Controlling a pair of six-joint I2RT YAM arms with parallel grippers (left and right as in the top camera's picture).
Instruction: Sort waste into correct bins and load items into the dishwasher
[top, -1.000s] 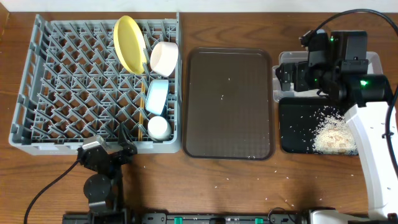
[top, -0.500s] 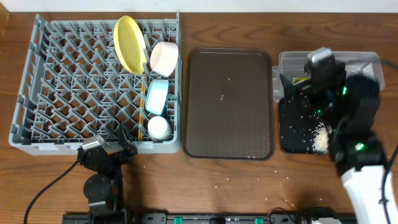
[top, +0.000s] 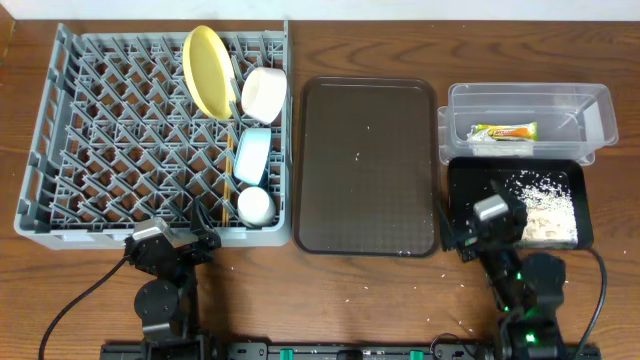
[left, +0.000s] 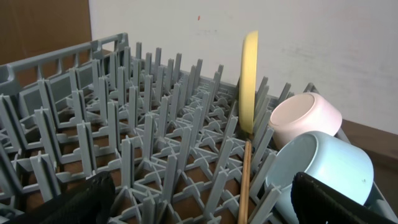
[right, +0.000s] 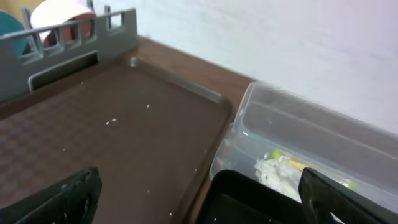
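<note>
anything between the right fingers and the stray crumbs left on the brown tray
Nothing visible does. The crumbs lie loose on the bare brown tray, and the open right fingers sit just beside its right edge.

Bkgd: wooden table (top: 380, 290), dark brown, grain running L–R across overhead view. Behind it a plain whitish wall (left: 323, 37), matte, w/ a few small marks. Brown wood-tone panel (left: 37, 25) at upper left of left wrist view, adj. to wall. Light even, diffuse; shadows soft.
</note>
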